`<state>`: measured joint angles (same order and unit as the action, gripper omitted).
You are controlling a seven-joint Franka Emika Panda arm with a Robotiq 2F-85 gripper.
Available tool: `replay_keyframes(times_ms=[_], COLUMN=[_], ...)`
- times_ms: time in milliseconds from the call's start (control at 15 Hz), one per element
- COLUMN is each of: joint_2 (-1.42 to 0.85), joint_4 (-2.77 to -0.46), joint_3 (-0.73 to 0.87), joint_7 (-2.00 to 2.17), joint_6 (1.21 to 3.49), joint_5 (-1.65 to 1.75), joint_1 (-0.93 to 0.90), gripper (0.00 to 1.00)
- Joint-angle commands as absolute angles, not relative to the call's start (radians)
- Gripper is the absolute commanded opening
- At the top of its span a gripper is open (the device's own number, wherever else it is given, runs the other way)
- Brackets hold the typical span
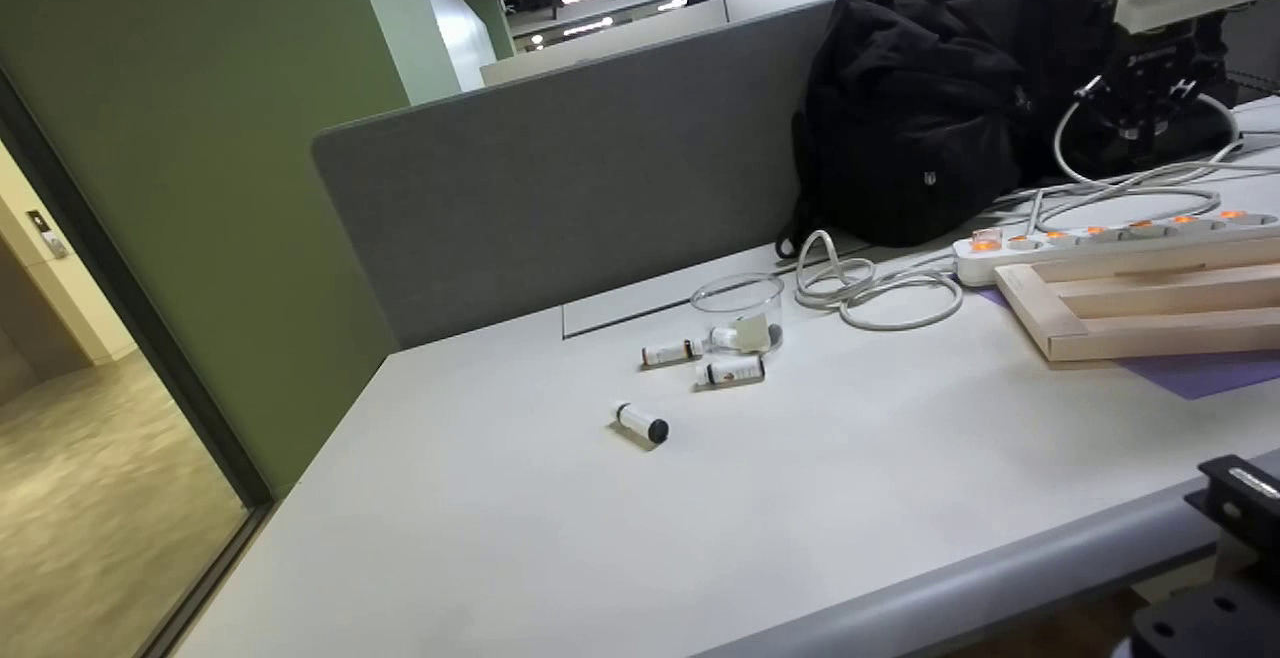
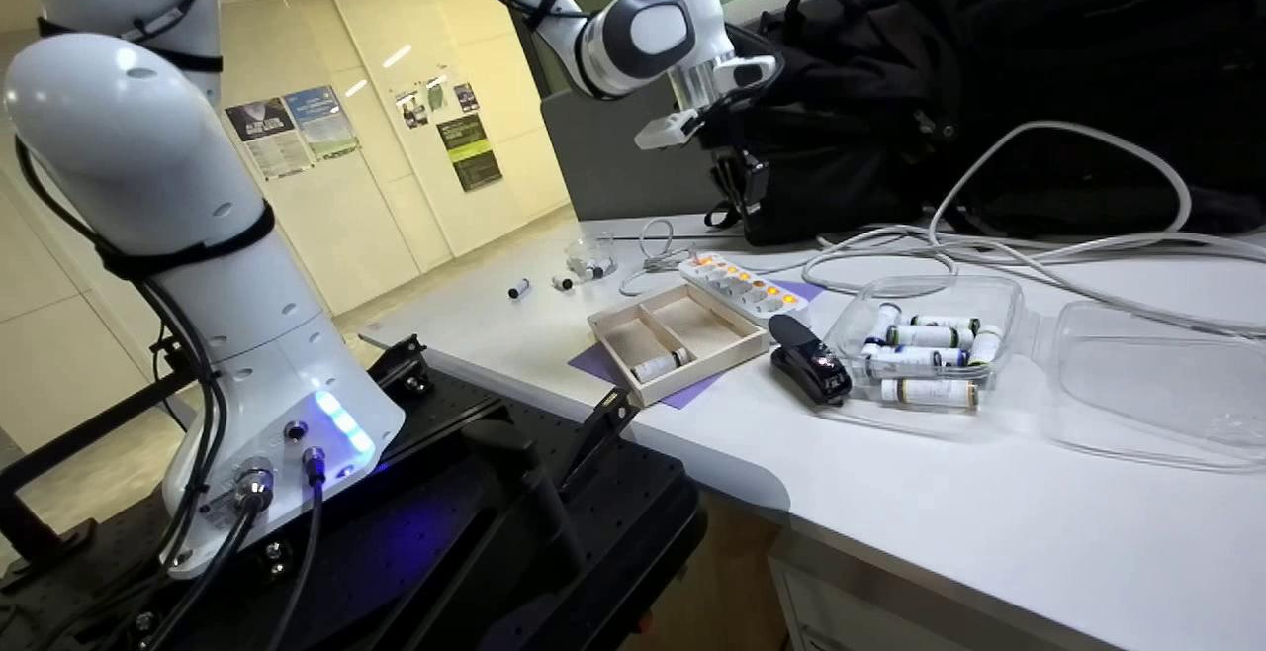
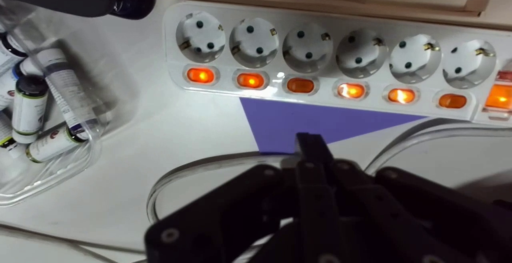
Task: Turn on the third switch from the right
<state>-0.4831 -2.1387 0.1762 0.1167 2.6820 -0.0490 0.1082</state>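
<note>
1. We see the white bench (image 2: 989, 522) spread beneath the jaws.
2. Above the jaws we find the white arm (image 2: 643, 30) that carries them.
3. Behind the jaws, in an exterior view, we have a black backpack (image 2: 841, 122).
4. From the jaws, we see the wooden tray (image 2: 706, 365) on the far side of the power strip (image 3: 335, 49), just beside it; whether the two touch, we cannot tell.
5. The strip we find below the jaws and ahead of their tips in the wrist view. Its long axis runs crosswise in front of them, dipping slightly to the right, where its end with the wide, lit switch (image 3: 499, 96) points. Its sockets (image 3: 307, 48) face up.
6. The jaws stand together, tip against tip, pointing down and apart from both strip and bench.
7. Along the strip's edge nearer the jaws we count six small switches (image 3: 351, 90): from the left, lit, lit, unlit, lit, lit, unlit. The unlit third switch (image 3: 300, 85) lies almost straight ahead of the jaws' tips.
</note>
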Motion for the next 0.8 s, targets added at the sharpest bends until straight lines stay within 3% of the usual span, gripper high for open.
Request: replay_keyframes(times_ms=[0,733], joint_2=[-0.59,-0.742], joint_4=[-2.027,-1.871], joint_3=[0.208,0.22], joint_7=[0.197,0.212], joint_6=[2.633,2.439], joint_5=[-0.005,0.015], joint_1=[0.071,0.046], gripper=[0.0,0.0])
